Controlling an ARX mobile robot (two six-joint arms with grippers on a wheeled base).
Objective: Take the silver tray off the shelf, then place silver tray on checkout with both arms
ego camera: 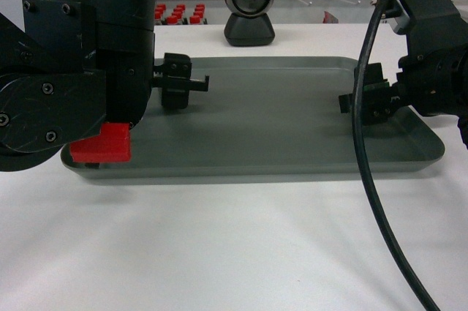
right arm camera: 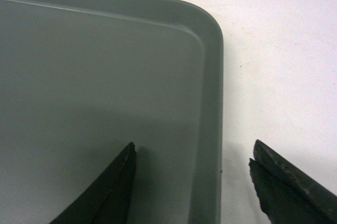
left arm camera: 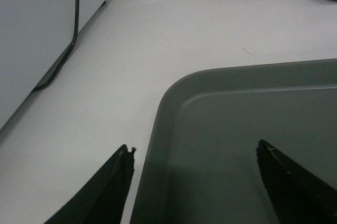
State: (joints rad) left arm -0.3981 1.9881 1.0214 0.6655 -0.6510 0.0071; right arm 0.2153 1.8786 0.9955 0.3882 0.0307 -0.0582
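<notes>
Tray already down: silver tray (ego camera: 256, 117) lies flat on the white table (ego camera: 219, 245), which reads as the checkout, long side across the head view. Shelf not identifiable here, only blurred racks and red-capped items (ego camera: 179, 15) at back. A black scanner-like stand (ego camera: 248, 4) sits just behind the tray's far rim.

Left side: left gripper (left arm camera: 195, 168) at the tray's left end. Left wrist view shows jaws spread wide, straddling the left rim near its far corner — one finger outside over the table, the other inside over the tray floor. Nothing pinched; whether a fingertip touches the tray can't be told. A red block (ego camera: 102, 143) on the left arm hangs over the tray's near-left corner in the head view.

Right side: right gripper (right arm camera: 192, 171) mirrors this at the right end. Jaws wide apart across the right rim, inner finger over the tray floor, outer one over the table. Released, holding nothing. A black cable (ego camera: 373, 201) loops down in front of it.

Step judged: placing is finished or at its last beat, both sides let go. Next move likely calls for both arms to lift or back straight out, keeping fingers off the rim so the tray isn't dragged.
</notes>
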